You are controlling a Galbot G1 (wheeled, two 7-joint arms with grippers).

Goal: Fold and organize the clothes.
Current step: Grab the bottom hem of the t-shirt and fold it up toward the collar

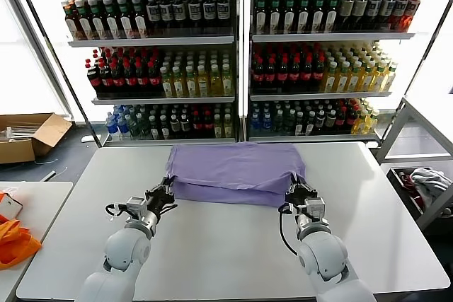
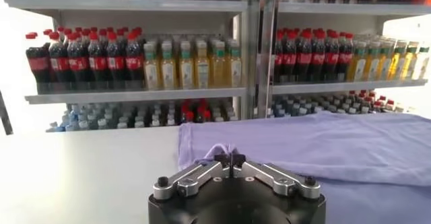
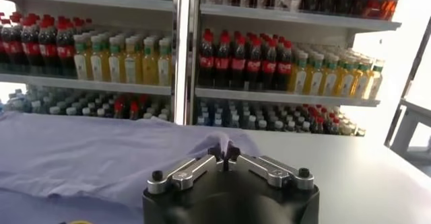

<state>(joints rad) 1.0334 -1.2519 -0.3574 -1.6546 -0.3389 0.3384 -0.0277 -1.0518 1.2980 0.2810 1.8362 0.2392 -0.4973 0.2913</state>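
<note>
The lavender thin soft T-shirt [image 1: 237, 172] is laid folded across the far middle of the white table [image 1: 212, 245]. Its near left corner is pinched in the closed left gripper [image 1: 168, 190], its near right corner in the closed right gripper [image 1: 294, 190]. Only small tufts are held; slippage is judged possible. Uneven arm travel could skew the fold.

bottle labels [image 1: 177, 12] too small to read, orange fabric [image 1: 14, 242] cut off
</note>
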